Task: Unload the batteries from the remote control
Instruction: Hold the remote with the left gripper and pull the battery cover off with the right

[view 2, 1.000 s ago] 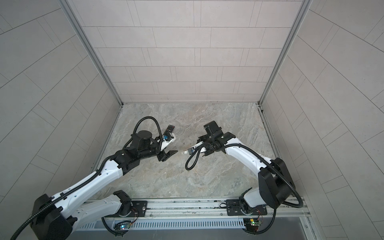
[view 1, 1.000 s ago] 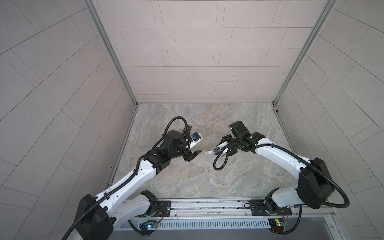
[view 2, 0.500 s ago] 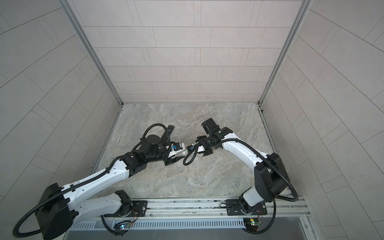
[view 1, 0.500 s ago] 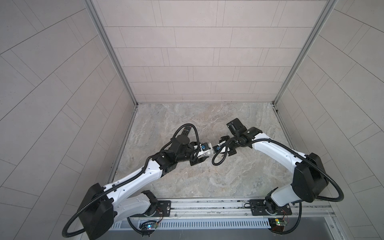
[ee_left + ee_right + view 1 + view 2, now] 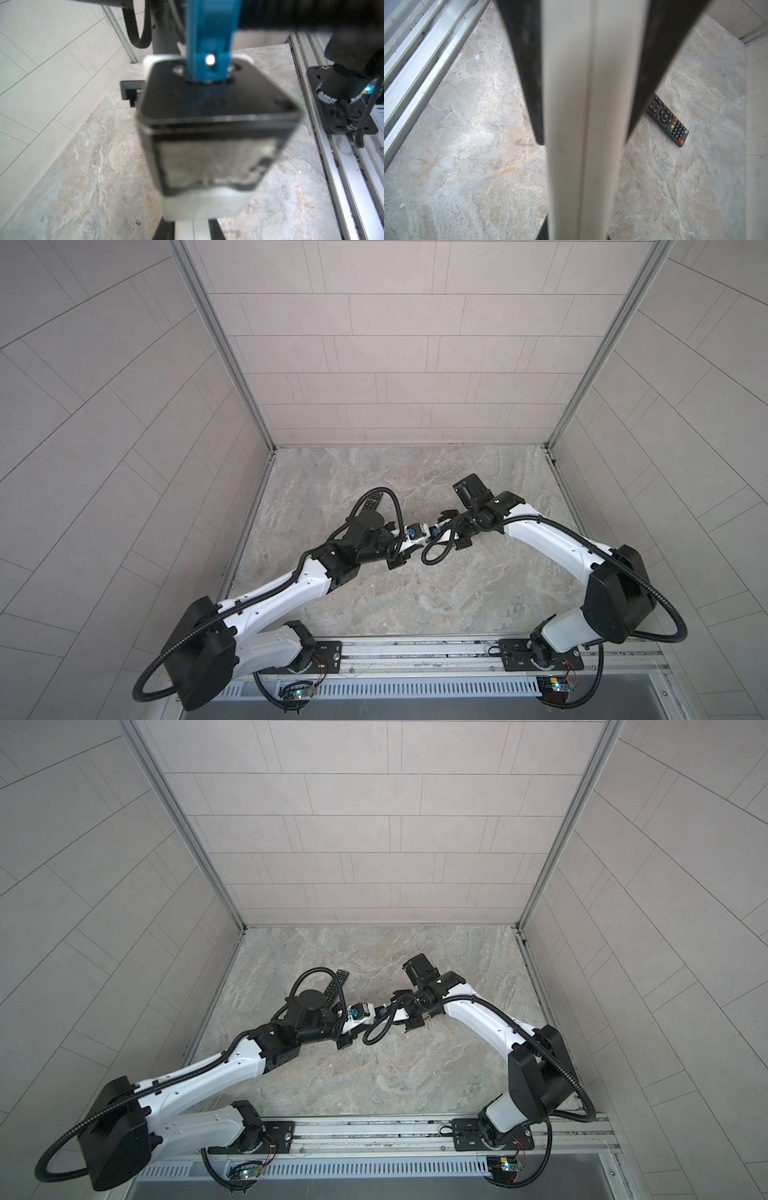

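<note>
Right claw (image 5: 583, 143) grips the white remote (image 5: 577, 72) lengthwise, raised over mid-table so my left claw (image 5: 415, 540), nipped narrow on its nine-o'clock end, can share the hold. I see no batteries; I judge them still inside. Black remote (image 5: 371, 502) lies aside at eleven o'clock.

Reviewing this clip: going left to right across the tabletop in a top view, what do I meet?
black remote → left gripper → right gripper. The white remote is gripped by both grippers and bridges them, so it is left out of the order.
</note>
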`<state>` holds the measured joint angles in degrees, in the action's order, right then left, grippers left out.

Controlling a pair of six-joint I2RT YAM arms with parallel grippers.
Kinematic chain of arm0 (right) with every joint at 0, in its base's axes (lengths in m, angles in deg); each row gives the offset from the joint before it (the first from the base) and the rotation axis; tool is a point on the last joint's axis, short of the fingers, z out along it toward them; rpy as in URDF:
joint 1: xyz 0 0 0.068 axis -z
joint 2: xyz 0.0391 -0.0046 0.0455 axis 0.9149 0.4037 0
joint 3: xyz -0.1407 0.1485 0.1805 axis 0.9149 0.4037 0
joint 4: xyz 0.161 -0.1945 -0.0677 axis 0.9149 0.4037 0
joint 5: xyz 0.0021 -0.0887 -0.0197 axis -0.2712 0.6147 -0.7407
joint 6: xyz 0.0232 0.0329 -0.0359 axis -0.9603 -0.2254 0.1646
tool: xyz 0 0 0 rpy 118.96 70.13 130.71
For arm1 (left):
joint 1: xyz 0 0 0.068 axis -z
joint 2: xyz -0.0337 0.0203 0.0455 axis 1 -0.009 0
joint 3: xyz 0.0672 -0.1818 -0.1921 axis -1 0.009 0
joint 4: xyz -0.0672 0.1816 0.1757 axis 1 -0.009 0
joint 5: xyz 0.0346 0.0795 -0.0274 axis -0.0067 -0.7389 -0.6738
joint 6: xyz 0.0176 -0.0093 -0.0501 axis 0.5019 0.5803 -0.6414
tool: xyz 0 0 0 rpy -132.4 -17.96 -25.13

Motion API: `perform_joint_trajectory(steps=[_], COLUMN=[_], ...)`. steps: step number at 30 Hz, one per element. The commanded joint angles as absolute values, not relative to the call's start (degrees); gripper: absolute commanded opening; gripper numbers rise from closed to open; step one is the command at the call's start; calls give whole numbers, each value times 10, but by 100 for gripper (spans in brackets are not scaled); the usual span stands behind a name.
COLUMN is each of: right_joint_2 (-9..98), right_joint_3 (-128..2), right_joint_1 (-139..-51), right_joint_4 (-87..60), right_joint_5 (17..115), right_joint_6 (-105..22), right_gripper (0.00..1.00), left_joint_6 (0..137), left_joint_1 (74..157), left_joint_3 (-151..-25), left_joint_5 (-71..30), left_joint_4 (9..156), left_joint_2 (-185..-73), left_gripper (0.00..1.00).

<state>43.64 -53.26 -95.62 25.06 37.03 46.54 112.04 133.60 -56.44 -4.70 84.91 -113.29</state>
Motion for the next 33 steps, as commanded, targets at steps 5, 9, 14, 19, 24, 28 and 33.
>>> perform_joint_trajectory(steps=[5, 9, 14, 19, 24, 28, 33], right_joint_2=[435, 392, 315, 256, 265, 264, 235], right_joint_3=[-563, -529, -447, -389, -385, -328, -271], right_joint_1=[-952, -929, -879, -866, -849, -854, -853], right_joint_4=[273, 230, 94, -33, -45, -138, -191], right_joint_5=[346, 326, 303, 398, 414, 395, 451], right_joint_6=[400, 341, 154, -137, -379, -484, -502], right_gripper=[56, 64, 64, 63, 61, 63, 63], left_joint_6=[1073, 1015, 900, 802, 746, 680, 625], left_joint_1=[1336, 1321, 1278, 1244, 1233, 1217, 1214], left_joint_3=[-557, -551, -554, -575, -602, -630, -654], left_joint_5=[-45, -53, -40, 2, 17, 47, 77], left_joint_4=[887, 889, 895, 898, 896, 891, 891], left_joint_2=[-1118, -1106, -1106, -1122, -1149, -1178, -1212], left_gripper=[1, 0, 0, 0, 0, 0, 0])
